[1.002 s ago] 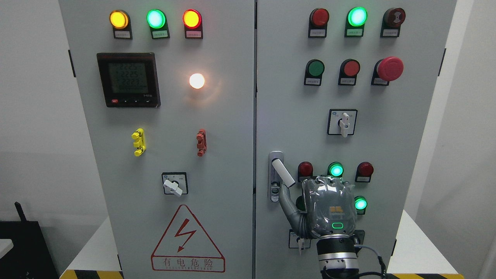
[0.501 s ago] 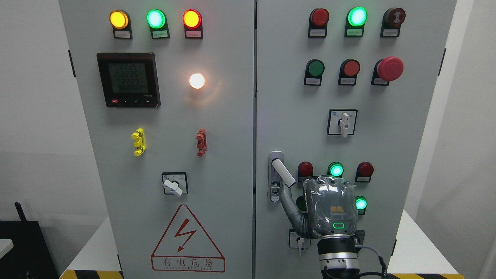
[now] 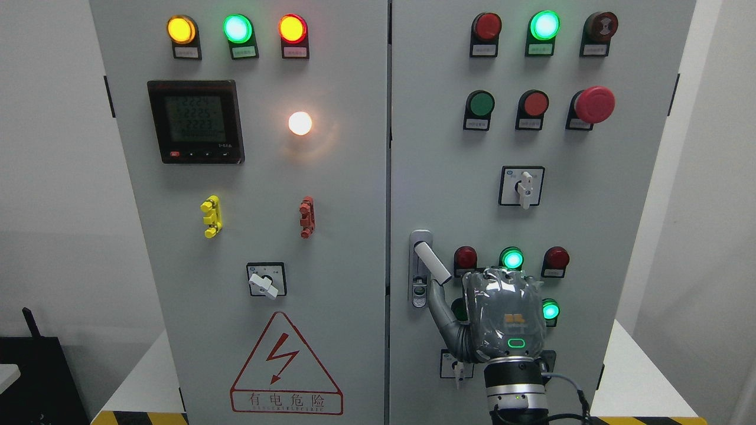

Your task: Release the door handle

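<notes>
The door handle (image 3: 430, 262) is a white lever swung out at a slant from its grey lock plate (image 3: 419, 268) on the right cabinet door (image 3: 449, 147). My right hand (image 3: 472, 295) comes up from the bottom edge, its grey back toward me, just right of and below the lever. Its thumb (image 3: 440, 313) stretches up-left and its tip meets the lever's lower end. The other fingers point at the panel and do not wrap the lever. The left hand does not show.
Round lamps and buttons (image 3: 512, 259) surround the hand on the right door, with a rotary switch (image 3: 522, 186) above. The left door (image 3: 266, 177) carries a meter, lamps and a warning triangle (image 3: 286, 369). A white floor shows beside the cabinet.
My right hand has hardly moved. The lever stands at the same slant throughout.
</notes>
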